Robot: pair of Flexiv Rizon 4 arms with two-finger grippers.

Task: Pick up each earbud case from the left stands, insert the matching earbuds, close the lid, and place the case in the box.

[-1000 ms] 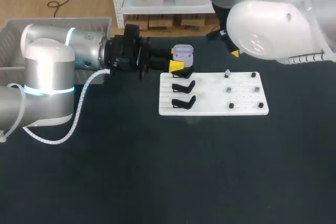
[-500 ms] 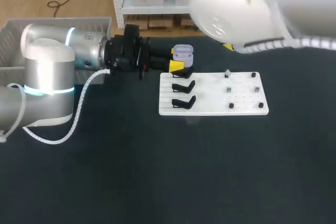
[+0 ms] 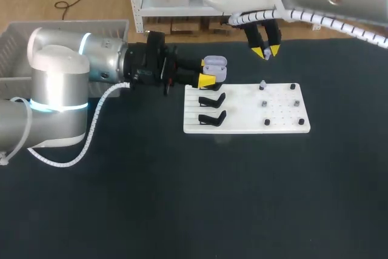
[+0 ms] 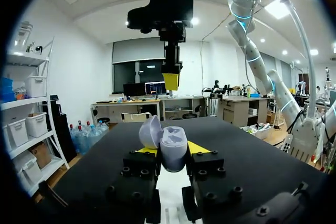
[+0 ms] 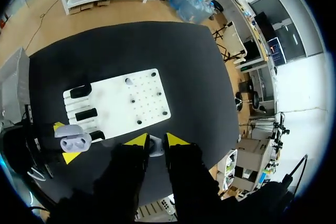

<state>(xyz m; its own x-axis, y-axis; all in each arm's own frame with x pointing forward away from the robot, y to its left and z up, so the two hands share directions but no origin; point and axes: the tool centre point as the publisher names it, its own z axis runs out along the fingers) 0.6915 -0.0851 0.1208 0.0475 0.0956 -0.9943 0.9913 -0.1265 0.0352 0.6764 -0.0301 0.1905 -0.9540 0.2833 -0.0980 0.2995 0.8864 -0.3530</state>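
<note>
Nearest me lies the white board (image 3: pixel 242 113) with its black stands (image 3: pixel 211 99). At its far left corner my left gripper (image 3: pixel 209 72) clamps the open case (image 3: pixel 215 65). Beyond, my right gripper (image 3: pixel 267 51) pinches a small pale earbud (image 5: pixel 156 148).

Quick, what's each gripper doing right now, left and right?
Left gripper: closed on the open earbud case.
Right gripper: closed on a small pale earbud.

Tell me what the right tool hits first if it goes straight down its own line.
Likely the black table just beside the white board, not the board itself. The right tool, pinching a small earbud, hangs near that edge, so I cannot be sure.
</note>
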